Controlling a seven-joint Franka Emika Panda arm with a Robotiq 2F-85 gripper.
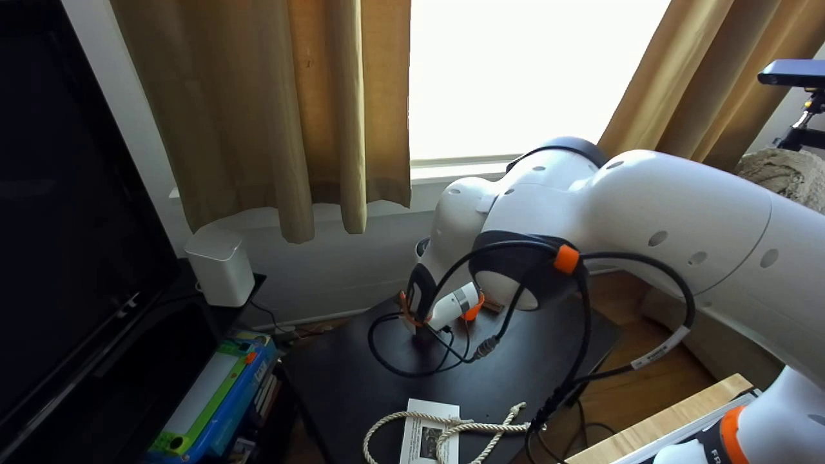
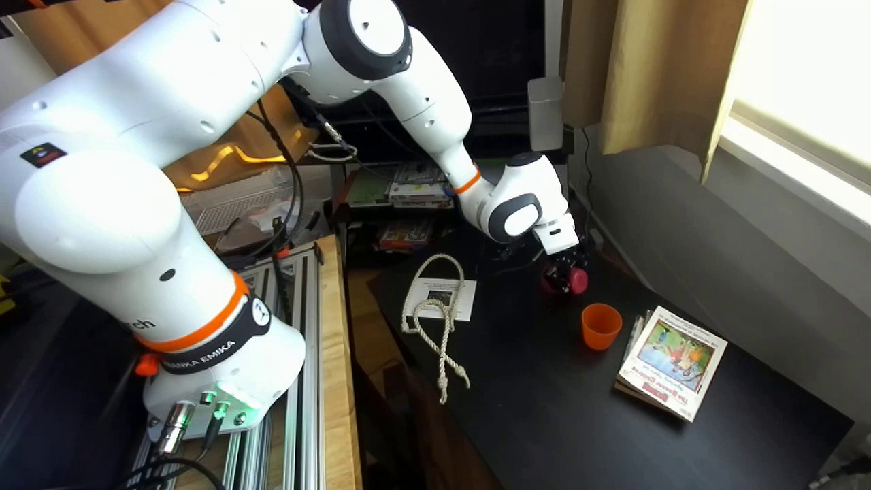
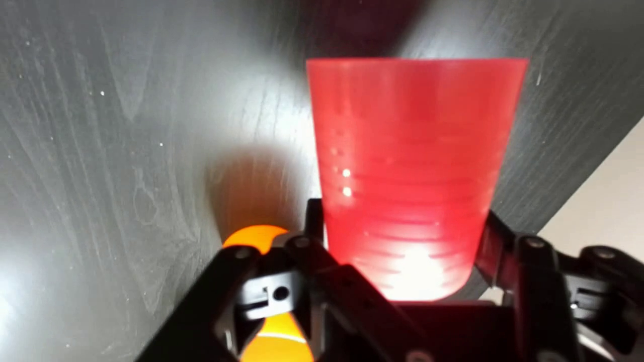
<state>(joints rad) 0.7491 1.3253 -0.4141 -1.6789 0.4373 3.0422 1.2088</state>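
Note:
In the wrist view a translucent red cup (image 3: pixel 417 151) fills the space between the fingers of my gripper (image 3: pixel 402 221). Its narrow end points to the palm and its wide rim points away. Both fingers press its sides, so the jaws are shut on it. An exterior view shows the cup (image 2: pixel 578 280) as a small pink round under the dark gripper (image 2: pixel 567 262), low over the black table (image 2: pixel 537 388). Whether it touches the table I cannot tell. An orange cup (image 2: pixel 601 328) stands close by, and its orange side (image 3: pixel 276 347) shows behind the finger linkage.
Beyond the orange cup lies a stack of books (image 2: pixel 674 361). A looped rope (image 2: pixel 446 340) rests over a white leaflet (image 2: pixel 465 301) near the table's robot side. A white box-shaped device (image 1: pixel 222 267) stands by the television (image 1: pixel 58 193). Black cables (image 1: pixel 583 322) hang from the arm.

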